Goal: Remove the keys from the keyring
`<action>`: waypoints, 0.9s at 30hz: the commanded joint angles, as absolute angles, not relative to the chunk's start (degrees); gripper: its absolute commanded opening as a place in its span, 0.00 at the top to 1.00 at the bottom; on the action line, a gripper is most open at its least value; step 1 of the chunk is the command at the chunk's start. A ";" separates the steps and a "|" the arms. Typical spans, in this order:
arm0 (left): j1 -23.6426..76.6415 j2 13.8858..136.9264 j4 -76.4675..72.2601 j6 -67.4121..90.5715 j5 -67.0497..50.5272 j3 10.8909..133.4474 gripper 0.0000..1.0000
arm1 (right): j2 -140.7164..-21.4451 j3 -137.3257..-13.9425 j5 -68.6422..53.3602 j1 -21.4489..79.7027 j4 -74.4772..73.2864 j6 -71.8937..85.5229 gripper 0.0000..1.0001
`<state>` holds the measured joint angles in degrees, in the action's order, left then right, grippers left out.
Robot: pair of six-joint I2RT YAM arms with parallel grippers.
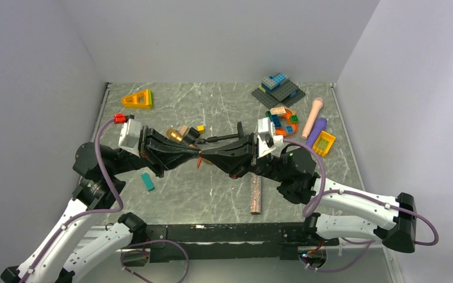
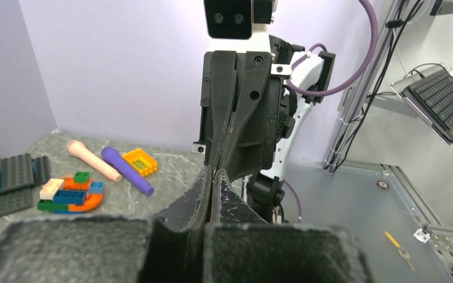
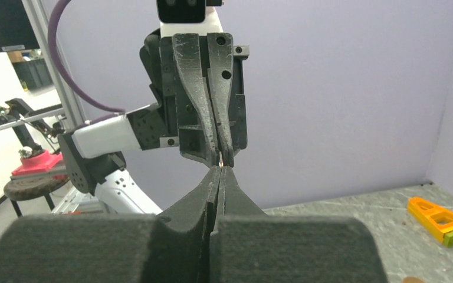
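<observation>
My left gripper and right gripper meet tip to tip above the middle of the table. Both are shut on a small reddish-orange piece of the keyring, which hangs just below the meeting point. In the right wrist view, my right gripper touches the left gripper's fingertips, with an orange glint of the keyring between them. In the left wrist view, my left gripper is pressed shut against the right one; the keys are hidden there. I cannot tell key from ring.
Behind the grippers lie gold and wooden pieces and a black rod. A teal block and a brown cylinder lie nearer. A yellow wedge sits back left. Toy bricks, a grey baseplate, and pink and purple cylinders sit back right.
</observation>
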<state>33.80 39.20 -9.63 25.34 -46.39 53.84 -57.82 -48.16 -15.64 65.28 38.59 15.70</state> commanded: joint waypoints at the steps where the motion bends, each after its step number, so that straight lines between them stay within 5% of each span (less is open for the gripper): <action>1: 33.70 40.08 -14.98 27.69 -42.53 53.95 1.00 | -60.11 -51.25 -18.92 66.04 44.68 17.74 1.00; 12: 33.67 41.03 -14.85 28.84 -36.44 53.18 1.00 | -62.38 -50.86 -16.70 66.04 51.49 19.03 1.00; 27: 33.70 41.39 5.22 15.77 -33.55 57.76 1.00 | -60.75 -50.27 -12.41 66.12 42.26 18.59 1.00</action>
